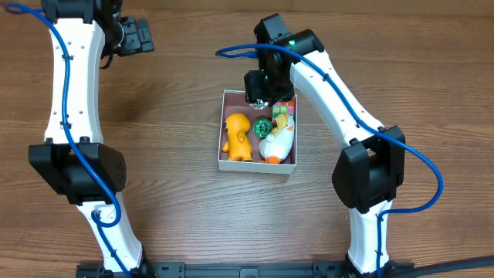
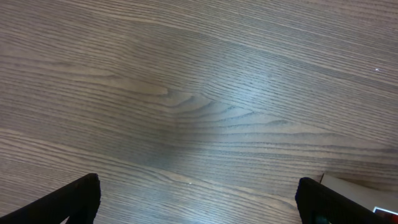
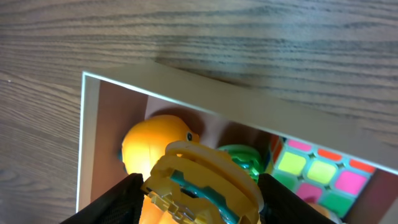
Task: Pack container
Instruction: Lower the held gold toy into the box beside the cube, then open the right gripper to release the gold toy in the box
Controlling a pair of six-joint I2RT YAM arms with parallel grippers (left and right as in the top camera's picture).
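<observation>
While the right pincer (image 3: pixel 198 202) grips one toy (image 3: pixel 200 179), one container (image 1: pixel 255 167) holds four.

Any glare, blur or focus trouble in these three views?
Overhead: evenly lit and sharp. Left wrist: pale sheen on the table, grain otherwise crisp. Right wrist: the yellow toy in the right gripper and the container wall look soft.

Gripping a yellow toy (image 3: pixel 205 177) with the right tool (image 3: pixel 198 194), bottom middle, over the container (image 3: pixel 186 87) holding an orange toy (image 3: pixel 155 134), green toy (image 3: pixel 246 155), cube (image 3: pixel 317 175).
</observation>
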